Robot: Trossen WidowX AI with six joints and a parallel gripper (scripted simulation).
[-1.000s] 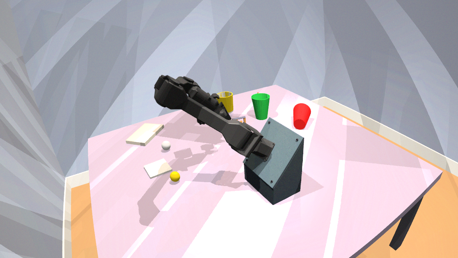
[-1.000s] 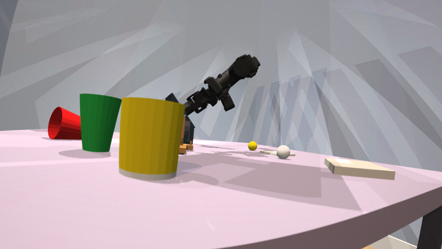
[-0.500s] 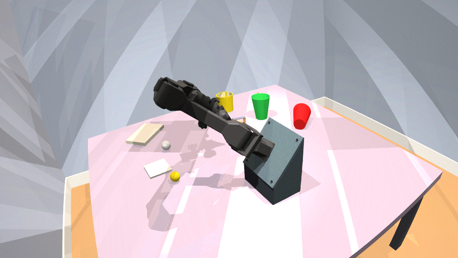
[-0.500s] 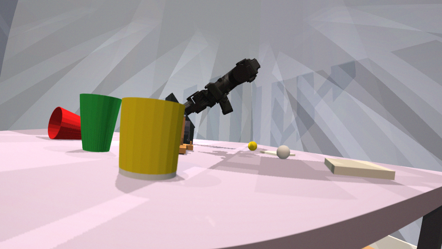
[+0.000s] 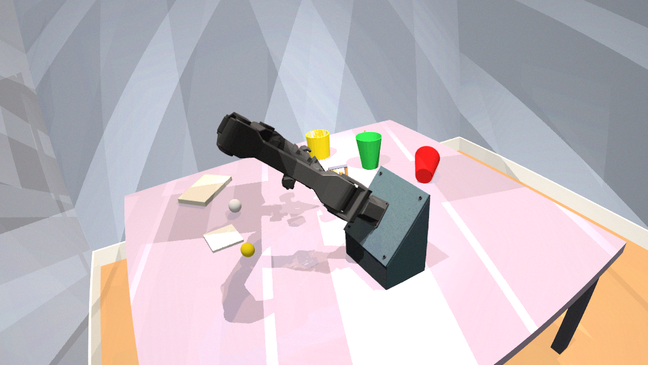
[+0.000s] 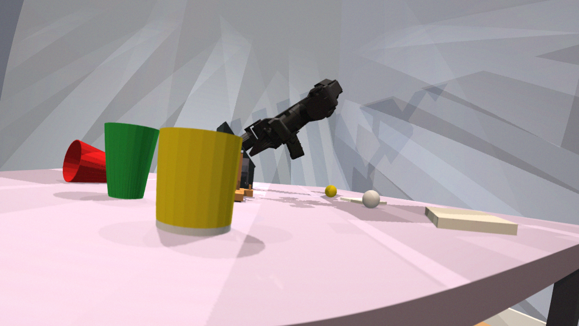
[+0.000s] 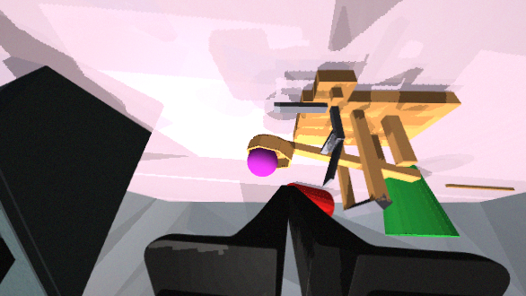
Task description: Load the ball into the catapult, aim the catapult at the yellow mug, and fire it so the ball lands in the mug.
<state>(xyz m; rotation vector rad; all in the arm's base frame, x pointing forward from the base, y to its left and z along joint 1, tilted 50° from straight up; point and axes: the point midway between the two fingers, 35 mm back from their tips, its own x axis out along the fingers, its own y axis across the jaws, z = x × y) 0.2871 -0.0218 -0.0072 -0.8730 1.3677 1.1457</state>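
The wooden catapult (image 7: 417,117) stands on the table; in the top view the arm hides most of it, and in the exterior view the yellow mug does. A magenta ball (image 7: 262,162) sits in the round cup (image 7: 270,142) at the end of its throwing arm. The yellow mug (image 5: 318,147) (image 6: 196,178) stands upright beyond the catapult, outside the wrist view. My gripper (image 7: 287,191) (image 6: 252,154) is shut and empty, tips together. It hangs above the table near the catapult; in the wrist view its tips appear just below the ball and cup. Their exact distance is unclear.
A green cup (image 5: 368,151) (image 6: 129,161) (image 7: 415,206) stands upright beside the yellow mug. A red cup (image 5: 427,162) (image 6: 84,161) (image 7: 316,197) lies tipped. A white ball (image 5: 234,205) (image 6: 371,199), a yellow ball (image 5: 247,249) (image 6: 331,190) and two flat slabs lie at the left in the top view.
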